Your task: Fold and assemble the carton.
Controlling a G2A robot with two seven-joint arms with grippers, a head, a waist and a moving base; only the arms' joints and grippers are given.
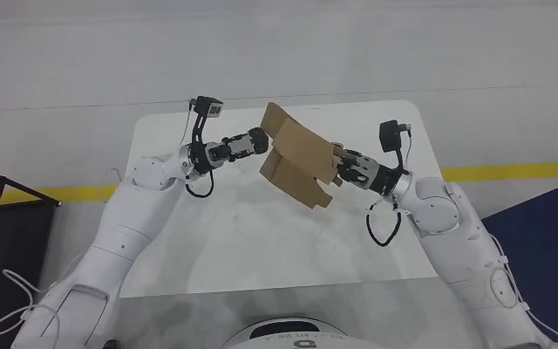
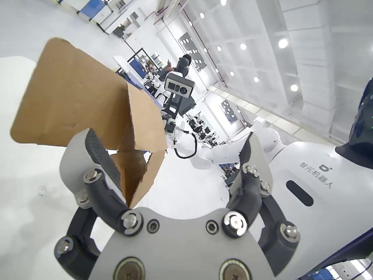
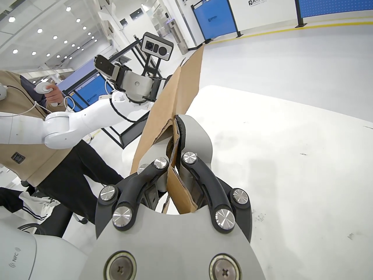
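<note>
A brown cardboard carton (image 1: 298, 157), partly unfolded with flaps sticking out, hangs above the middle of the white table (image 1: 227, 244). My right gripper (image 1: 338, 166) is shut on a flap at the carton's right side; in the right wrist view the cardboard (image 3: 174, 147) is pinched between its fingers (image 3: 182, 131). My left gripper (image 1: 261, 140) sits at the carton's upper left with its fingers (image 2: 96, 152) spread wide. In the left wrist view the carton (image 2: 75, 100) lies beside one finger, and a flap edge (image 2: 140, 182) reaches between the jaws without being gripped.
The table's far edge (image 1: 261, 112) lies just behind the carton. A yellow floor line (image 1: 497, 171) runs past the table's right side. A person holding a controller (image 3: 43, 87) stands beyond the table in the right wrist view.
</note>
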